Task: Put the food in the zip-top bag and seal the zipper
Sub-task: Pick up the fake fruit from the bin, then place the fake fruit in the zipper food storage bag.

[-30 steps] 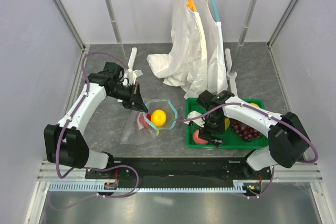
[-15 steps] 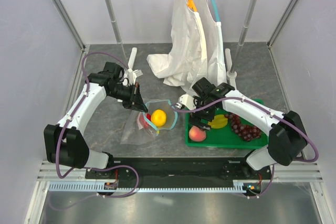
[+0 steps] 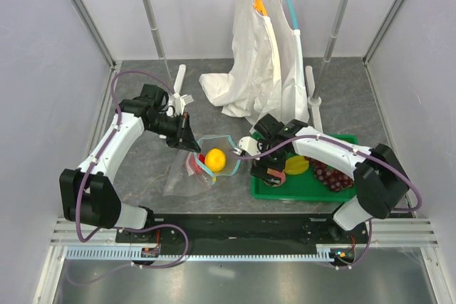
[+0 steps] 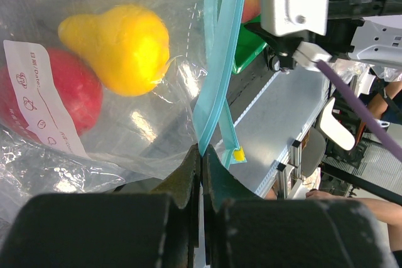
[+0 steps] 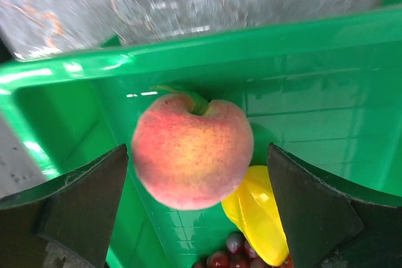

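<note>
The peach (image 5: 188, 149) lies centre-frame in the green tray (image 5: 326, 86), straddled by the wide-open right gripper (image 5: 196, 161): descend squarely, close across its widest girth, and lift clear while the left gripper (image 4: 201, 155), clamped on the zipper (image 4: 217, 80), holds the zip-top bag (image 4: 132, 136) open.

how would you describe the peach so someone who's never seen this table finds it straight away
Look at the green tray on the right, beside the clear zip-top bag. At the tray's end nearest the bag lies the peach, round and pink-orange with a short green stem. Beside it, the yellow piece is plain yellow and the grapes are a dark purple bunch.
</note>
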